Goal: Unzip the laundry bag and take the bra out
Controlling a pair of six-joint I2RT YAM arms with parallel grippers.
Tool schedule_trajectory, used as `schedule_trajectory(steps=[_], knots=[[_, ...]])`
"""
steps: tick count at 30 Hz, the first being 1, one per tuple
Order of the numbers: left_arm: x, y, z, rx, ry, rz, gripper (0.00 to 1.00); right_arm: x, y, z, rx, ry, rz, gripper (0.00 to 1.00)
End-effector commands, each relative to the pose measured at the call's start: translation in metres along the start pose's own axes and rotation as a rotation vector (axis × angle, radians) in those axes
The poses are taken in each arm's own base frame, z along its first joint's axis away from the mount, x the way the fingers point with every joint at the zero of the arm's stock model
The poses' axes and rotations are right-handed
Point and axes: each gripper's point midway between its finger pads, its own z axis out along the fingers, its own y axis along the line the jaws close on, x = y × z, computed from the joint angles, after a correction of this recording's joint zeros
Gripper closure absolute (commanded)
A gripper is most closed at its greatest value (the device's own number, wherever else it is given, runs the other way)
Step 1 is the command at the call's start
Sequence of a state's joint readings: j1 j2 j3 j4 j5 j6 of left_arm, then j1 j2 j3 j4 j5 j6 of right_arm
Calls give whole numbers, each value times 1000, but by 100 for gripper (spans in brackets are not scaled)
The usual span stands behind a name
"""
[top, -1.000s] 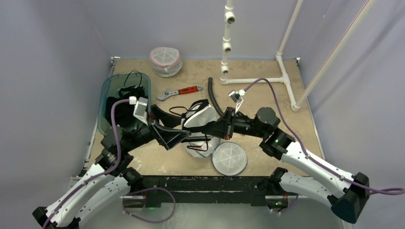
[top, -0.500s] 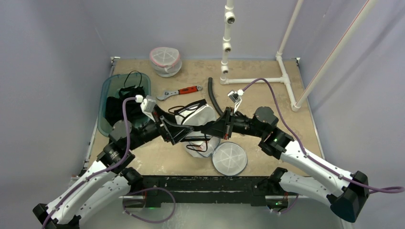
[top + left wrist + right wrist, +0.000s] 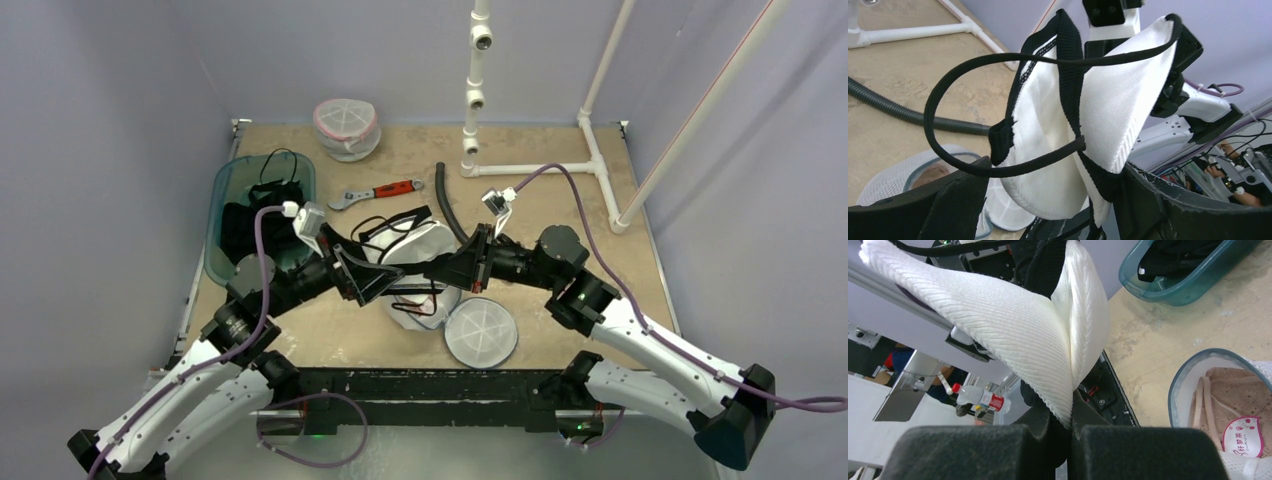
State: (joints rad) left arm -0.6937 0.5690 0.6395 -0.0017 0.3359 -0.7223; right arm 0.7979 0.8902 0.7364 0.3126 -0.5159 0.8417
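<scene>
**Q:** Entry: where does everything stand?

**A:** Your right gripper (image 3: 1068,437) is clamped on the bra (image 3: 415,245), holding it up over the middle of the table. The round mesh laundry bag (image 3: 480,335) lies just near and right of it. Your left gripper (image 3: 376,282) stands wide open, one finger either side of the bra's lower edge, and it grips nothing.

**Q:** What could go wrong from here?

**A:** Most likely the black strap (image 3: 973,75). It loops out loose toward the left. If you close the left claw now you may pinch only strap, or hook it on a finger. The two arms would then pull against each other. Another strap seems to trail down onto the white fabric beneath, and a lift could drag that along. I cannot tell whether it is attached.

**Q:** What has changed in the last second?

**A:** Your left arm has come down slightly, staying at the bra. Your right arm has stayed almost still. The wrench (image 3: 375,193) and hose (image 3: 448,205) are unmoved.
</scene>
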Motion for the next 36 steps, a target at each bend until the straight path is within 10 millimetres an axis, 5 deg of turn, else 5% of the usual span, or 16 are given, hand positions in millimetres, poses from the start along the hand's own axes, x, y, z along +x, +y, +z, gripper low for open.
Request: schedule_trajectory(steps=[1, 15, 17, 22, 28, 33, 36], knots=[[-19, -23, 2, 100, -67, -10, 19, -21, 23, 0, -66, -57, -70, 100], [-18, -24, 12, 123, -45, 4, 72, -19, 21, 1, -56, -45, -55, 100], [-21, -21, 12, 102, -56, 12, 82, -20, 22, -1, -52, -46, -56, 84], [-37, 5, 8, -74, -127, 22, 97, -17, 25, -10, -29, -24, -77, 6], [-58, 32, 3, -262, -199, 35, 100, -28, 21, -35, 123, -52, -177, 2], [-93, 90, -19, -679, -276, 105, 100, -49, -4, -70, 340, -214, -242, 2], [-107, 121, -22, -902, -238, 193, 100, -42, -23, -80, 391, -267, -228, 2]])
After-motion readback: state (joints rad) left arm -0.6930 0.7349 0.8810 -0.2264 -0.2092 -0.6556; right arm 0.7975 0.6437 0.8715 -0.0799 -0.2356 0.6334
